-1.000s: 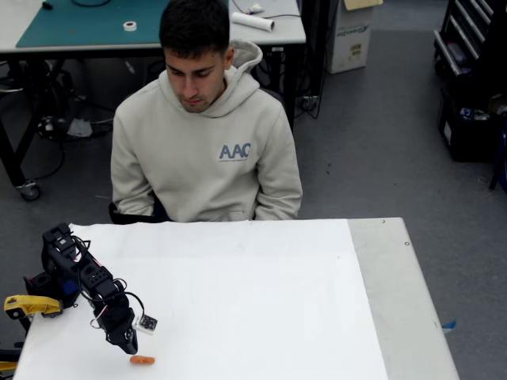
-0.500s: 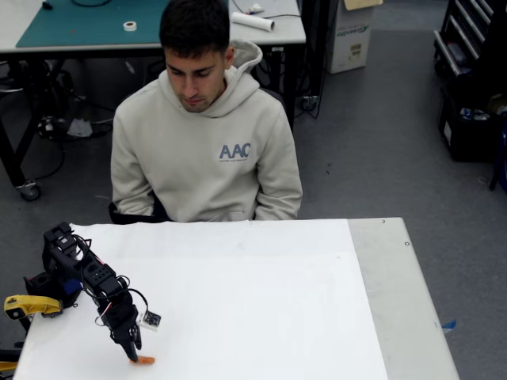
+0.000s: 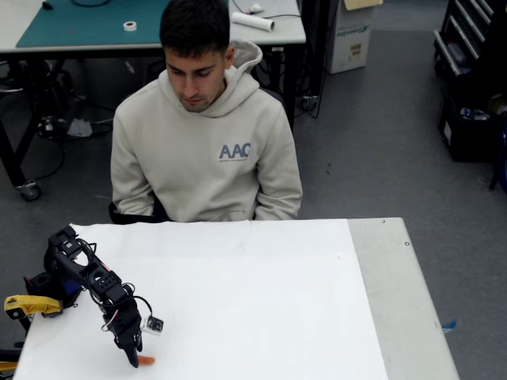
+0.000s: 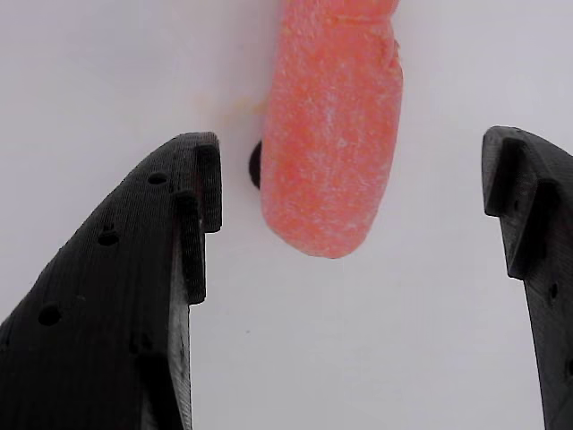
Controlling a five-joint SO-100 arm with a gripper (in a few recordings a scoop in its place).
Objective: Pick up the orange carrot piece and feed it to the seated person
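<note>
Gripper (image 4: 349, 188), mine: two black fingers spread wide, nothing clamped. Wrist view: the orange carrot piece (image 4: 333, 134) lies between the fingers on the white table (image 4: 107, 72), its rounded end toward the camera, touching neither finger. Its surface is rough and grainy, faintly frosted with white; its far end is cut off by the top edge of the frame. One finger (image 4: 134, 296) is broad and matte, pierced by small round holes, with a stepped inner edge; the other finger is cut off by the frame's right edge. A small dark spot sits just beside the carrot piece on its left; what it is cannot be made out.

Fixed view: my arm (image 3: 87, 277) rises from its base at the table's left edge, bends at the elbow and pitches steeply down, so that the gripper (image 3: 133, 356) points at the tabletop near the front left corner. The carrot piece (image 3: 146, 360) shows as a small orange sliver just right of the fingertips, partly hidden by them. A small white module hangs beside my wrist. Well apart, behind the far table edge, the seated person (image 3: 204, 142) wears a light beige hoodie marked "AAC", head bowed toward the table.
</note>
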